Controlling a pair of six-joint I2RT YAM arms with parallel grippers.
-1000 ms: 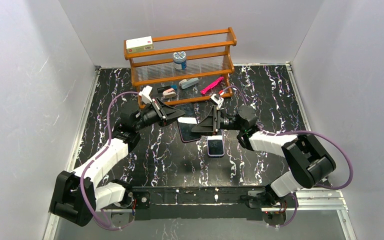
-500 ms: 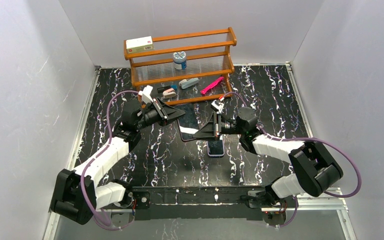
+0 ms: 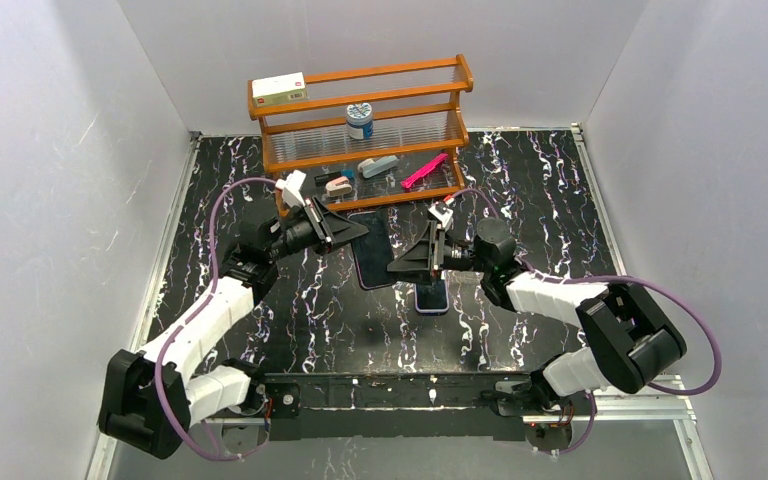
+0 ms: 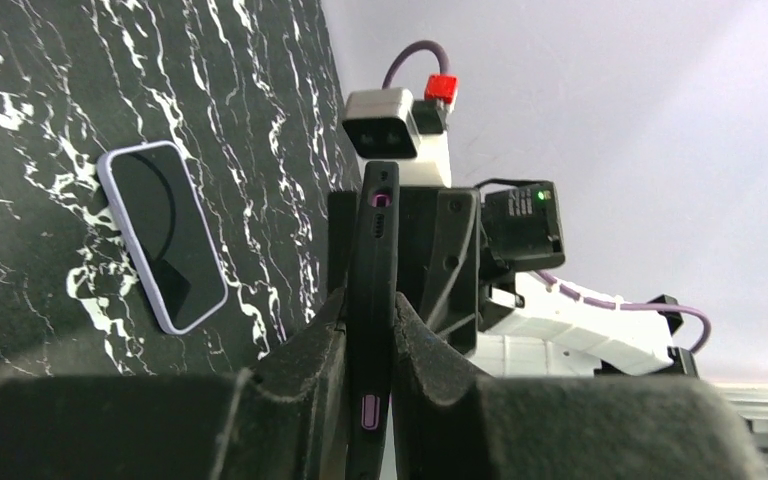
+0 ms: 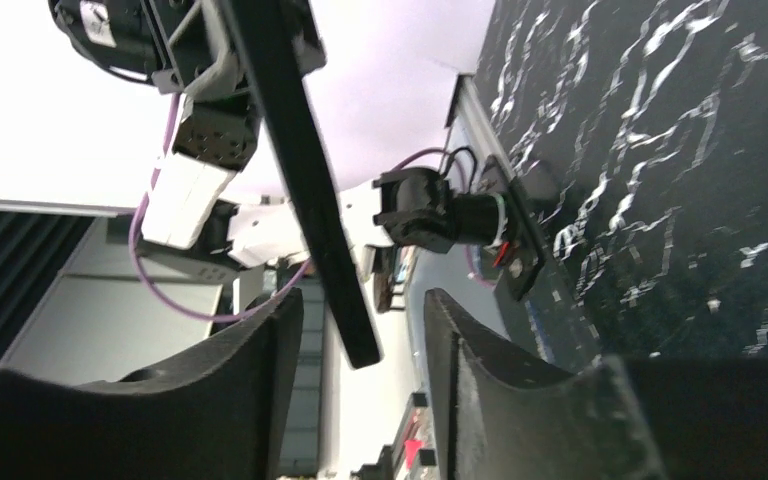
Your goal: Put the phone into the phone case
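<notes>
left hand point(image 4: 370, 335) clamps phone case point(image 4: 375, 240) edge-on; right hand point(image 5: 360, 305) wide, straddling its free end. Off-centre closing could twist it loose.

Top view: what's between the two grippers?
The phone case, clamped by the left gripper, its far end between the open fingers of the right gripper. Both wrist views confirm.

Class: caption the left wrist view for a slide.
Left hand clamps the phone case edge-on; the phone lies on the table.
</notes>
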